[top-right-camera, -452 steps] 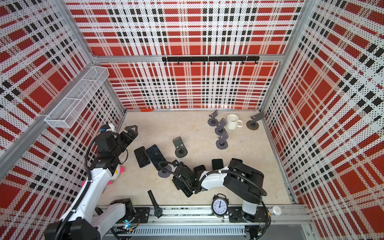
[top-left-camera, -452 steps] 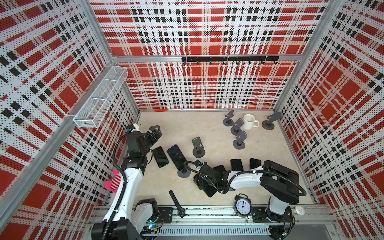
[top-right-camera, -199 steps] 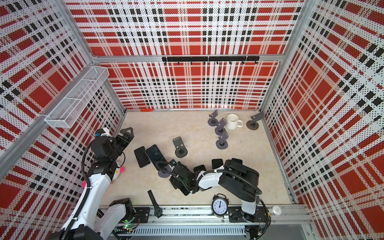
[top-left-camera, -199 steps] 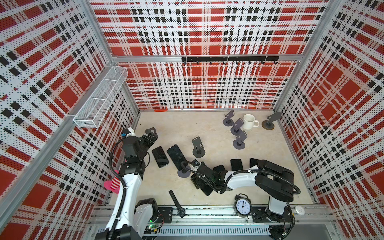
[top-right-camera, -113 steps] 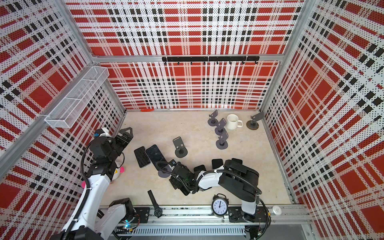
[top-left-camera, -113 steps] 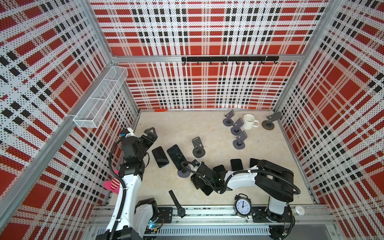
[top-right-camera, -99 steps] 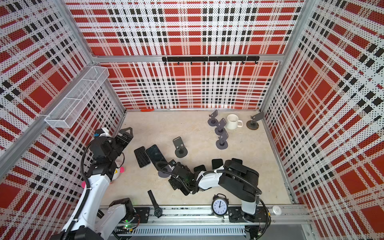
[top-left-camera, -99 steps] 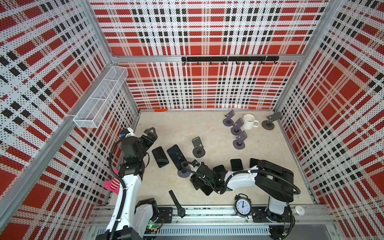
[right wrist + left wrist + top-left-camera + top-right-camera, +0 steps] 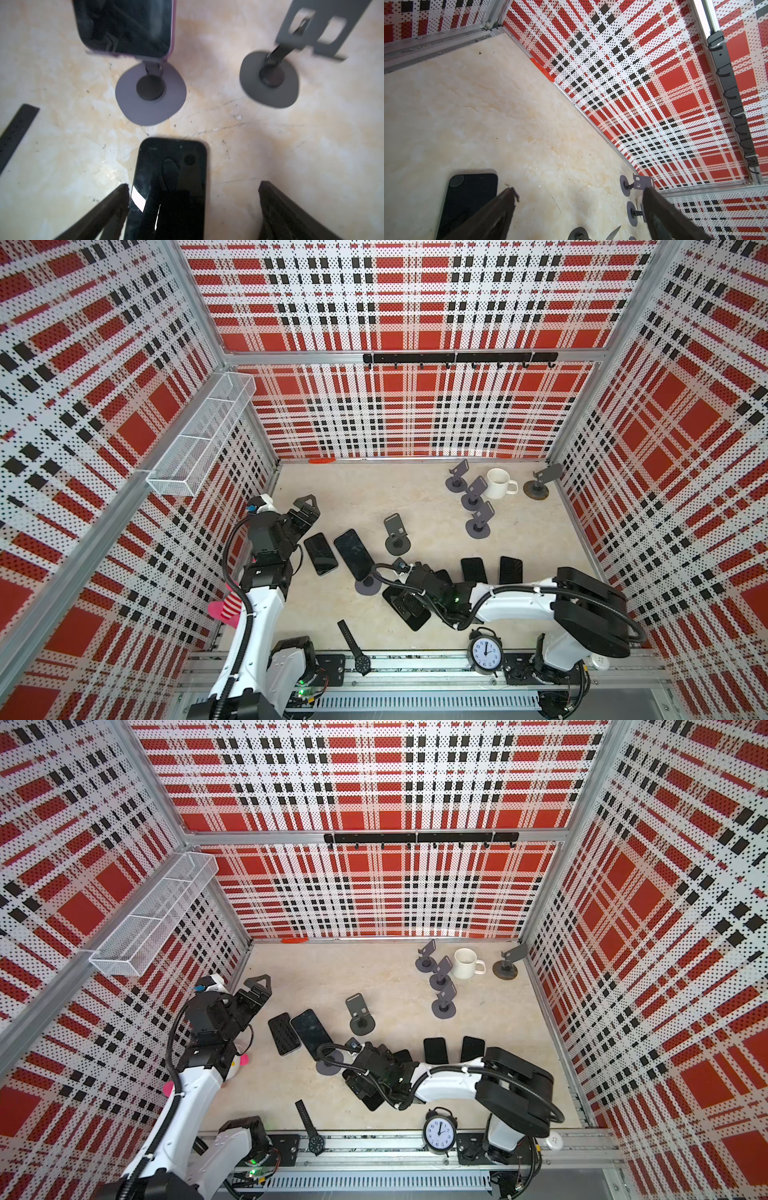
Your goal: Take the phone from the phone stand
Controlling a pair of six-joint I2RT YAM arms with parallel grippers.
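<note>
At nine o'clock on the tabletop (image 9: 365, 485), the phone (image 9: 353, 552) leans on its phone stand (image 9: 368, 586), touched by neither arm.
In both top views the left end effector (image 9: 307, 510) hangs at ten o'clock, fingers apart and holding nothing. The right end effector (image 9: 405, 602) sits low at six o'clock over a flat phone (image 9: 417, 621), just beside the stand's base. Left wrist view: spread fingers above bare tabletop, a dark phone (image 9: 467, 199) near one. Right wrist view: fingers stand wide apart astride the flat phone. Beyond them the phone rests in its stand, an empty stand (image 9: 270, 81) beside it.
</note>
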